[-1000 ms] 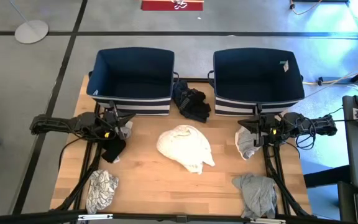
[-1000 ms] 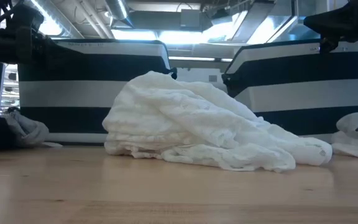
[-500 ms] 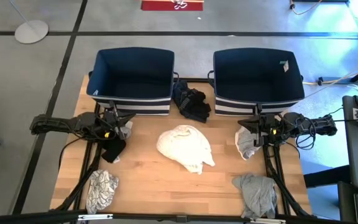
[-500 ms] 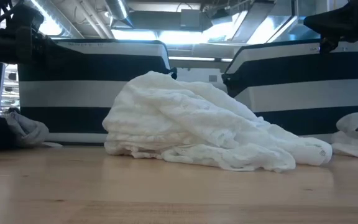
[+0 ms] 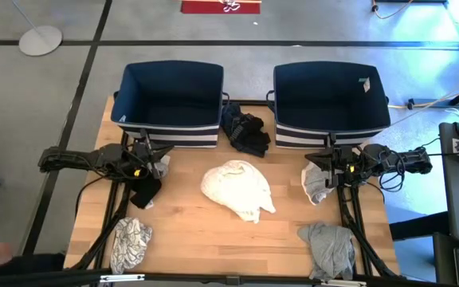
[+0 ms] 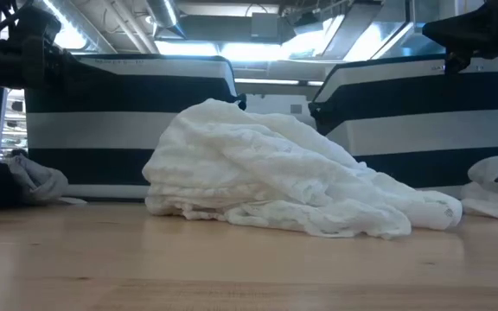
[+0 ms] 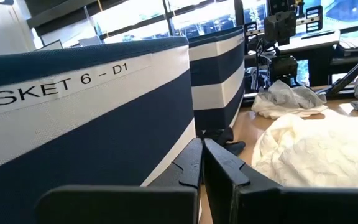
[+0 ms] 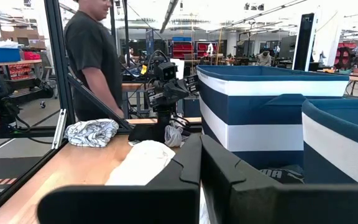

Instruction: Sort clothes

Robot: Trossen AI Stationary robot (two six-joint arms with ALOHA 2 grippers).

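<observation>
Waiting with both tools pressed together, holding nothing.
You have the left gripper (image 5: 164,151) and right gripper (image 5: 312,159) at the bench's side edges; the clothes (image 5: 237,189) lie scattered between.

Two bins (image 5: 171,104) (image 5: 331,104) stand side by side at the tabletop's (image 5: 205,239) far edge, one garment (image 5: 245,131) between them. Another garment (image 5: 236,189) lies mid-table. Garments lie at the near left corner (image 5: 130,243) and near right corner (image 5: 327,247). The left gripper (image 5: 166,154) and right gripper (image 5: 313,159) sit before the bins.
</observation>
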